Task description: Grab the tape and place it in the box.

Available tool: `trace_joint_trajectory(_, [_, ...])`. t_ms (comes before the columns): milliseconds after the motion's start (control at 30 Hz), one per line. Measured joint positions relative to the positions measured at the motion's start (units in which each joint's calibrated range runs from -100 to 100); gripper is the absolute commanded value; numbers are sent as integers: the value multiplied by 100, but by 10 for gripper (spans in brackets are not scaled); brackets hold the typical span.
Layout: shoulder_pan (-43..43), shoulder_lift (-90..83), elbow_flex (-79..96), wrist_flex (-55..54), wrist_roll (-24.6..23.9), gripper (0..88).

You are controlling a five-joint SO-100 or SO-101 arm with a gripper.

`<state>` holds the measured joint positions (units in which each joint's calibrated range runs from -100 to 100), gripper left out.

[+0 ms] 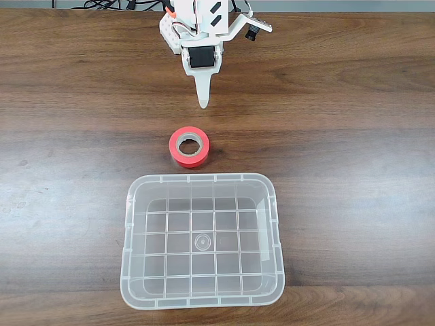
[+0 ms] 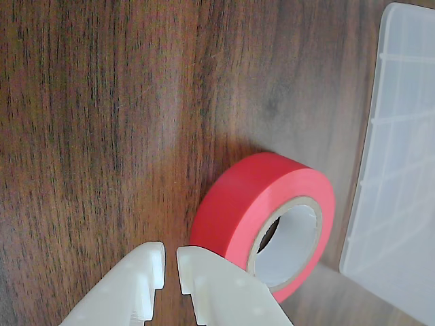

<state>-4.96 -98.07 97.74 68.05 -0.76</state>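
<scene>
Pincer: the white gripper [image 2: 170, 261] enters the wrist view from the bottom edge, its two fingertips pressed nearly together with only a thin slit between them, nothing pinched; in the fixed view the gripper [image 1: 202, 100] reads as one narrow white point aimed down the picture toward the tape
Pincer and tape: apart, not touching; in the wrist view the right fingertip ends just beside the roll's lower left side
Arm: the white arm [image 1: 204, 30] with its black motor housings sits at the top middle of the fixed view, at the far edge of the table
Tape: the red-orange tape [image 1: 189, 146] lies flat on the wood, its hole facing up, between the pincer tip and the box in the fixed view; in the wrist view the tape [image 2: 241, 204] fills the lower middle, its pale core ring showing
Tape and box: near each other but apart, a strip of bare wood between them in both views
Box: the clear box [image 1: 130, 224] stands below the tape in the fixed view, grid-patterned bottom visible, nothing lying inside; in the wrist view a part of the box [image 2: 401, 136] runs along the right edge
Table: dark brown wood-grain table [image 1: 61, 102] under everything
</scene>
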Motion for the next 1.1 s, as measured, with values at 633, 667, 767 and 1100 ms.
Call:
trace_joint_trajectory(633, [1150,0,-668,0,292,13])
trace_joint_trajectory(667, [1165,0,-785,0,292,13])
trace_joint_trajectory(767, [1172,8,-1137,0,292,13])
trace_joint_trajectory(1100, [1172,1607,-2870,0,292,13])
